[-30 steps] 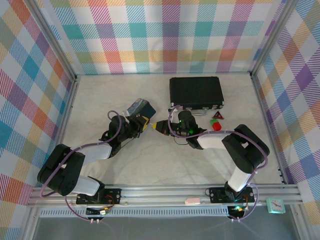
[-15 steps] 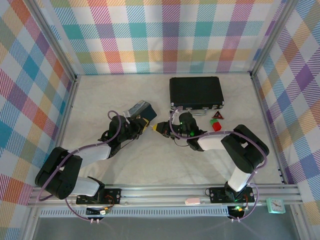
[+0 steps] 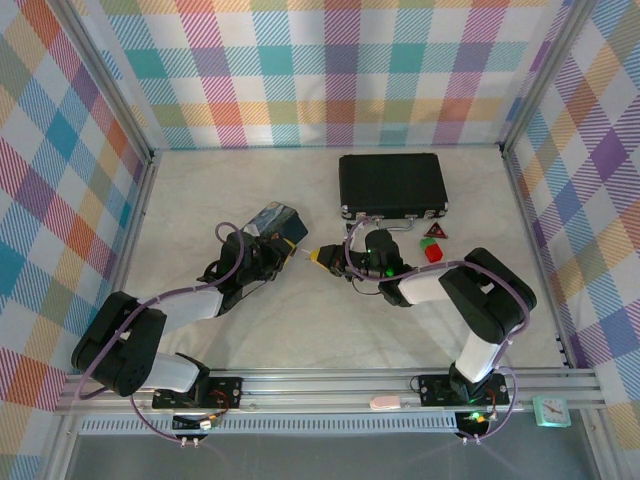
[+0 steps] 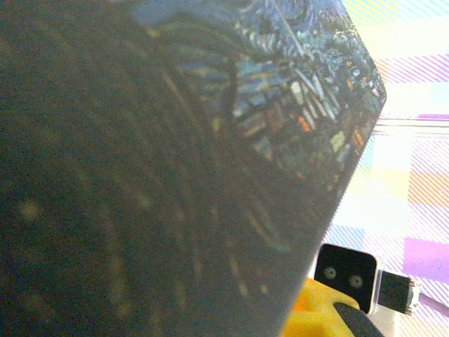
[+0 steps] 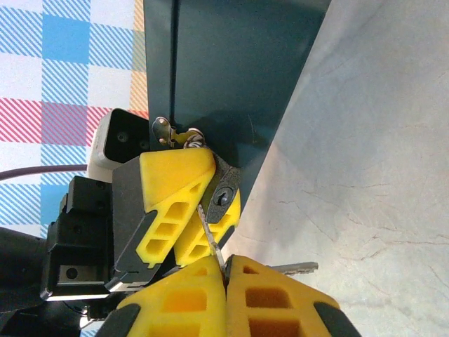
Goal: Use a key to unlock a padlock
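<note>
Insertion step. Right pincer (image 5: 226, 264) is clamped on the key (image 5: 211, 239), with the tip right at the padlock (image 5: 226, 193) keyhole. Left pincer (image 5: 205, 199) is clamped on the padlock, just beside the blue tin (image 5: 231, 70). Can't tell if the tip is seated, probably not. Next move: line the blade up with the slot, push straight in, then twist.

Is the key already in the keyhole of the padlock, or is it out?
Out, it seems: the tip of the key lies beside the keyhole of the padlock, not in it.
</note>
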You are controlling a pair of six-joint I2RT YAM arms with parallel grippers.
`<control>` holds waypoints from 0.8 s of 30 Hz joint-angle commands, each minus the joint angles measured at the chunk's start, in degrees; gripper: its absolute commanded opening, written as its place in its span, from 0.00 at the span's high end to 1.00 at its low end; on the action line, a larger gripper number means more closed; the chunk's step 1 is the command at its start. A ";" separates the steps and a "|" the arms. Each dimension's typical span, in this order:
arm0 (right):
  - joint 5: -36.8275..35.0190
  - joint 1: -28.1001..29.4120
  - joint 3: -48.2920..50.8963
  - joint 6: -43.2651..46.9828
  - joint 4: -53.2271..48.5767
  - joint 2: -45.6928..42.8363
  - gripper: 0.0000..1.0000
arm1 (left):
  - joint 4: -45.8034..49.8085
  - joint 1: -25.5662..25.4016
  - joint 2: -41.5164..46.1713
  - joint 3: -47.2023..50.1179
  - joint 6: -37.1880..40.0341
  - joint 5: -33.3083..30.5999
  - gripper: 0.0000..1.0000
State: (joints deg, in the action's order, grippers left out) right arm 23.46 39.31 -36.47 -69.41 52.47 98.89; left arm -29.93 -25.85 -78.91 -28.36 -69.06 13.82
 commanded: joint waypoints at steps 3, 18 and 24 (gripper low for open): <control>1.37 -0.29 -0.58 -6.12 7.00 3.74 1.00 | -1.10 -0.04 -0.80 -1.48 0.51 -0.64 1.00; 1.68 0.85 -3.23 -7.47 9.76 6.82 1.00 | -0.81 -0.08 0.37 -1.24 0.81 -0.88 1.00; 1.58 1.45 -3.68 -7.89 9.89 7.81 1.00 | -1.27 -0.16 0.42 -1.46 0.67 -0.65 1.00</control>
State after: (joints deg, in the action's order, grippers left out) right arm 24.56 40.18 -38.57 -76.75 59.55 106.34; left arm -29.95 -25.85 -79.22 -28.45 -68.71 13.34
